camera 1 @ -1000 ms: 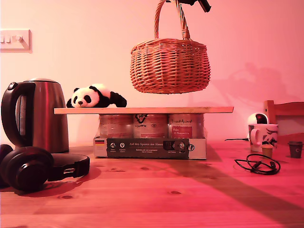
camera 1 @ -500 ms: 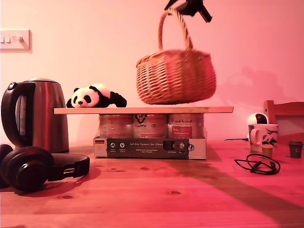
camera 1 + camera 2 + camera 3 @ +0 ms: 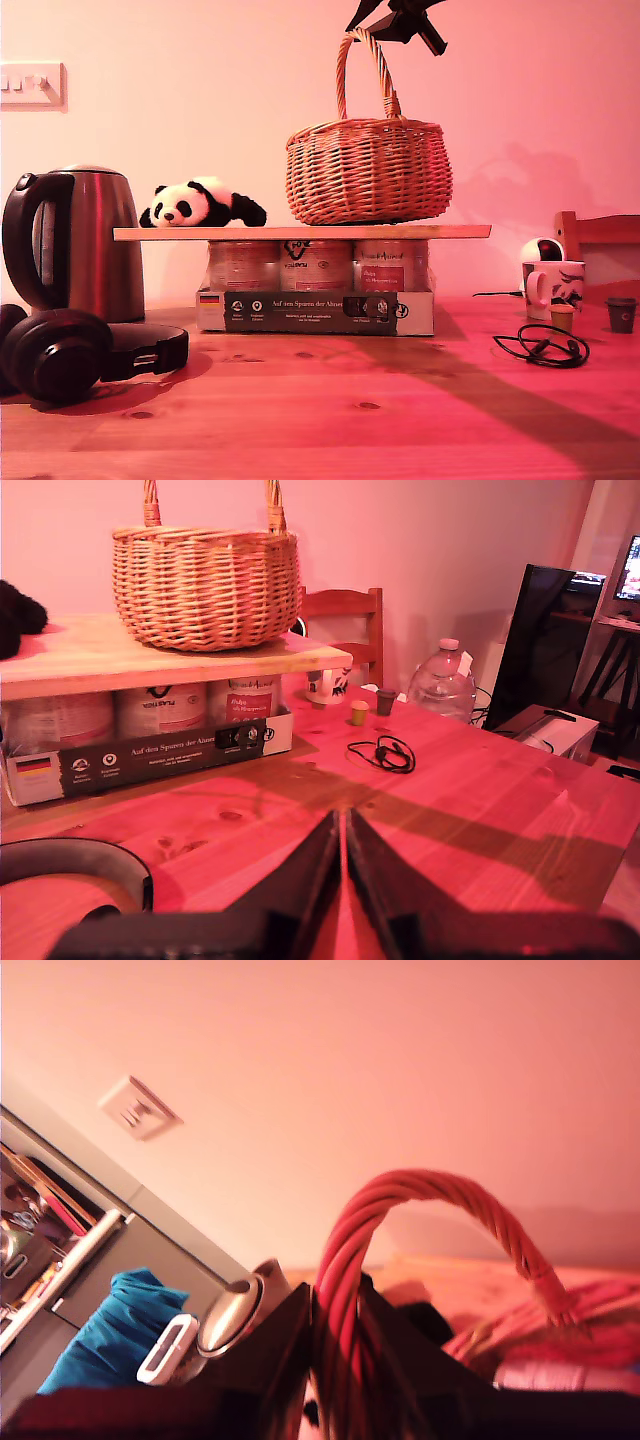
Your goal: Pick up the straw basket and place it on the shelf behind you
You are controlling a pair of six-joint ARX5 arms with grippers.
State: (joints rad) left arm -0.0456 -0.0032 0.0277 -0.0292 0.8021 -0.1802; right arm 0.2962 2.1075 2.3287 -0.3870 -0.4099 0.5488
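Sitting left of my second gripper [image 3: 385, 22] in the exterior view are the kettle [image 3: 80, 243] and panda [image 3: 200, 203], well clear of it. Directly below that gripper the basket [image 3: 366, 172] rests on the shelf [image 3: 300, 232], base flat on the plank; its jaws are clamped on the handle's top (strands pinched between them), so I judge release comes next. My first gripper [image 3: 342, 880], jaws nearly together and empty, hangs low over the table [image 3: 480, 810], out of the way.
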